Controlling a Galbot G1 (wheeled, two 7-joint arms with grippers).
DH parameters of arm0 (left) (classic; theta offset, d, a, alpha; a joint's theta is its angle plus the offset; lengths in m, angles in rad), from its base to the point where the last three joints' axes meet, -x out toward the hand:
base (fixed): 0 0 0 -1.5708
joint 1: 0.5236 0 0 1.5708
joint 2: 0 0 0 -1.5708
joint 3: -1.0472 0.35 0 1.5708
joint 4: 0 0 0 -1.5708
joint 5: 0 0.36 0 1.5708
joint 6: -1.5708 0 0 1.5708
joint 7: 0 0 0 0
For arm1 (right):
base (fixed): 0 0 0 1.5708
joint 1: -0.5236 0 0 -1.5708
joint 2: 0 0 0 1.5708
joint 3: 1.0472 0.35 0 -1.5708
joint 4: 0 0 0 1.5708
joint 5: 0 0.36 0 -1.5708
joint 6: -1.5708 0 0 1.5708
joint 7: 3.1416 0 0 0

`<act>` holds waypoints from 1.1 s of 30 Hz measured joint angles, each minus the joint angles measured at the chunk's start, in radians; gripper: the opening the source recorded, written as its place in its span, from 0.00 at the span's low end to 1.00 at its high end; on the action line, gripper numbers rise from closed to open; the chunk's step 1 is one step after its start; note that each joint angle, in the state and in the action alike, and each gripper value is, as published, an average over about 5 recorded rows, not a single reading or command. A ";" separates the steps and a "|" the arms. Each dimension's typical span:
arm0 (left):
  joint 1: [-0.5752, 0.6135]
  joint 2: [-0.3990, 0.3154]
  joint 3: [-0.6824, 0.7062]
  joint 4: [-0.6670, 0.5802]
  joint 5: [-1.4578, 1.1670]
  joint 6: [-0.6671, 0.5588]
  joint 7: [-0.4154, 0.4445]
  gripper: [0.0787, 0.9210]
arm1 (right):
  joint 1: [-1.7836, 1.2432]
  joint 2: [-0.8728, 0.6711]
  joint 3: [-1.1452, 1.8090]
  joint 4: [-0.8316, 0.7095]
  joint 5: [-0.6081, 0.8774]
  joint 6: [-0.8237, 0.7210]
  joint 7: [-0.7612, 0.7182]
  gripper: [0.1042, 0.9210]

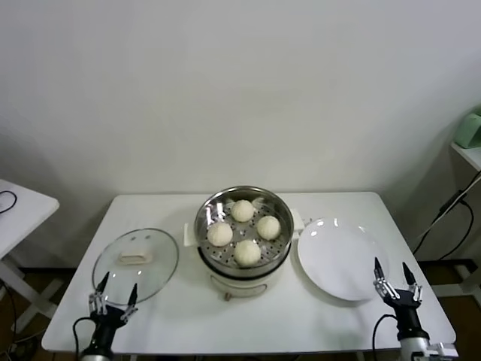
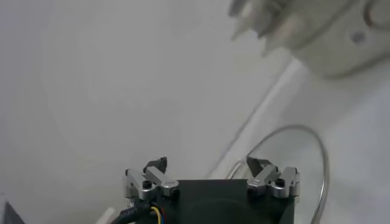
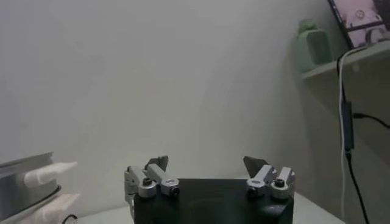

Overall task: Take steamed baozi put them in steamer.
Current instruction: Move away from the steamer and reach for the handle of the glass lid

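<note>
Several off-white baozi (image 1: 242,210) (image 1: 268,226) (image 1: 219,235) lie on the perforated tray inside the shiny steel steamer (image 1: 206,214) at the table's middle. My left gripper (image 1: 113,295) is open and empty at the front left, beside the glass lid (image 1: 154,267). My right gripper (image 1: 392,274) is open and empty at the front right, beside the white plate (image 1: 338,258). In the left wrist view my gripper (image 2: 207,162) is open above the lid's rim (image 2: 322,159). In the right wrist view my gripper (image 3: 206,161) is open and holds nothing.
The plate is bare. A side table (image 1: 19,207) stands at the far left. A shelf with a green object (image 1: 470,129) and hanging cables (image 1: 443,210) is at the right. The steamer's cream handle (image 3: 49,173) shows in the right wrist view.
</note>
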 measured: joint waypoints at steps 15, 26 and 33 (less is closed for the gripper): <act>-0.110 0.044 0.023 0.105 0.388 0.119 -0.200 0.88 | -0.009 0.018 0.007 -0.016 0.019 0.017 0.008 0.88; -0.165 0.082 0.056 0.145 0.441 0.157 -0.182 0.88 | -0.018 0.017 0.007 -0.033 0.038 0.035 0.008 0.88; -0.201 0.103 0.073 0.175 0.448 0.174 -0.146 0.88 | -0.019 0.019 0.009 -0.035 0.040 0.043 0.006 0.88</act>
